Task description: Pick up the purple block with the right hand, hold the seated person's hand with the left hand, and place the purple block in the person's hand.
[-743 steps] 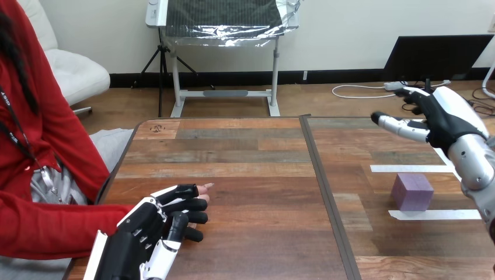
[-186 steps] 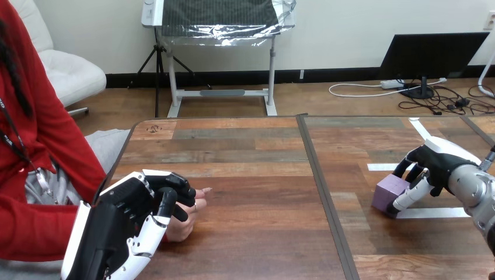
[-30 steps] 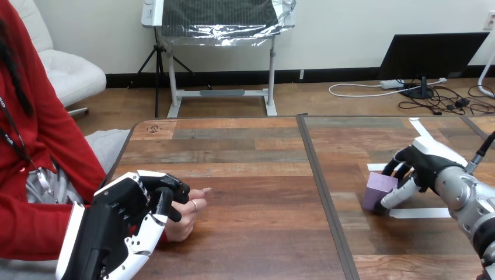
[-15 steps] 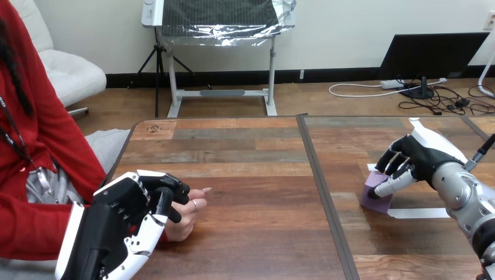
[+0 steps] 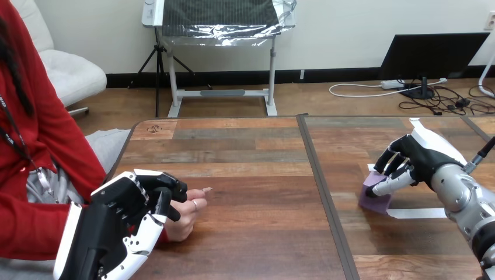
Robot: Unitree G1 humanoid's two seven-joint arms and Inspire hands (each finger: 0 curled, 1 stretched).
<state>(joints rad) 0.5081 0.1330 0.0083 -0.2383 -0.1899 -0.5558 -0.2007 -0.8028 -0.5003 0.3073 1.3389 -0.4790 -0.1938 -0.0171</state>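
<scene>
The purple block (image 5: 374, 200) rests on the right half of the wooden table (image 5: 251, 151). My right hand (image 5: 421, 155) reaches over it from the right. Its curled fingers (image 5: 390, 162) hook the block's far top edge, and its thumb (image 5: 386, 186) lies across the near top, pinching it. At the lower left, my left hand (image 5: 119, 224) covers the person's hand (image 5: 188, 213), which lies on the table. My left hand's dark fingers (image 5: 168, 189) curl over the back of the person's hand.
Two white tape strips (image 5: 418, 213) lie on the table around the block. A dark seam (image 5: 327, 204) runs front to back between the table's halves. The person's red sleeve (image 5: 29, 227) comes in along the left edge.
Over the last second my right hand has risen and its fingers have spread onto the block's top; the block has slid slightly left. My left hand stays on the person's hand.
</scene>
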